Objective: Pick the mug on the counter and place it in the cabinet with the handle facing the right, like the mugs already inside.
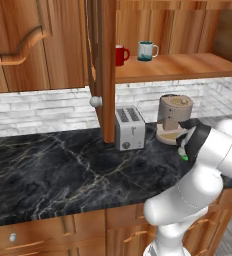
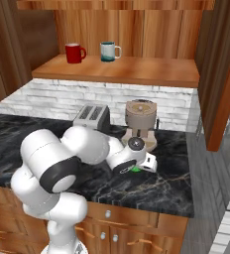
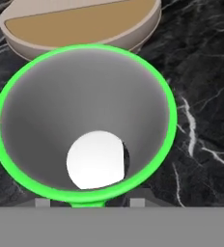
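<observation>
1. The small bright green cylindrical mug (image 3: 85,120) stands upright on the wide black marble counter (image 1: 53,170), just in front of the tan base of a beige coffee machine (image 1: 174,117); the hand view looks straight down into its grey inside, ringed by the green rim.
2. In both base views only a sliver of green shows under the hand, at (image 1: 184,157) and (image 2: 135,169).
3. The white arm's gripper (image 1: 183,150) hangs low over the mug, and its jaws come down at the near part of the rim. Whether they actually grip the wall of the mug I cannot tell, because the finger tips are all but hidden at the bottom edge of the hand view.
4. A silver two-slot toaster (image 1: 129,128) sits on the counter left of the coffee machine.
5. Above, on the plank shelf of the reddish-brown wooden cabinet (image 2: 137,72), stand a glossy red mug (image 2: 74,52) and a pale teal mug with a white handle (image 2: 108,51), apart from each other, handles to the right.
6. The cabinet door (image 1: 102,65) stands open, edge-on in the left base view, with its round pale knob (image 1: 95,101) low down.
</observation>
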Tool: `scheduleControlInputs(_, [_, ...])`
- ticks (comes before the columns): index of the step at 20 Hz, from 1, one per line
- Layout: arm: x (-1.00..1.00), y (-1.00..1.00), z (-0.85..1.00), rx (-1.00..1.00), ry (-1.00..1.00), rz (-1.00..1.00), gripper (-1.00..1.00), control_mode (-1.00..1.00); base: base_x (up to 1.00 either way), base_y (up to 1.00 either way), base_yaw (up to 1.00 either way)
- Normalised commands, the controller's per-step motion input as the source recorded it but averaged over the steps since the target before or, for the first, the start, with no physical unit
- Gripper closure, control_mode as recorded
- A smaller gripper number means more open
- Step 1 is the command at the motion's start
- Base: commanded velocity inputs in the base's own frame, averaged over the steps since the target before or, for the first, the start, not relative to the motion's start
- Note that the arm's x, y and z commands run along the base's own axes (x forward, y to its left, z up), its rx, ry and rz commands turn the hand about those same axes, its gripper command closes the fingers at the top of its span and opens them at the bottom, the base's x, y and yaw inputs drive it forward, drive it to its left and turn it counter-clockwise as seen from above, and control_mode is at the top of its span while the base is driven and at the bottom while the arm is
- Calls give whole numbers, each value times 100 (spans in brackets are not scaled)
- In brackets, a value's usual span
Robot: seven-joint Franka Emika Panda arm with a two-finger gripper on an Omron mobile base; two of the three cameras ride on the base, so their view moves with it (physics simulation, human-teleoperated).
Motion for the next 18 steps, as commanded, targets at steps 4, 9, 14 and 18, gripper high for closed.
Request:
scheduleControlInputs(4, [-6, 29, -1, -8, -7, 2, 100, -100, 0, 0, 0])
scheduleControlInputs(9, [-2, 24, 4, -5, -4, 6, 100, -100, 0, 0, 0])
scheduleControlInputs(14, [-6, 12, 16, -1, -2, 8, 100, -100, 0, 0, 0])
scheduleControlInputs(18, [-5, 4, 29, 0, 0, 9, 100, -100, 0, 0, 0])
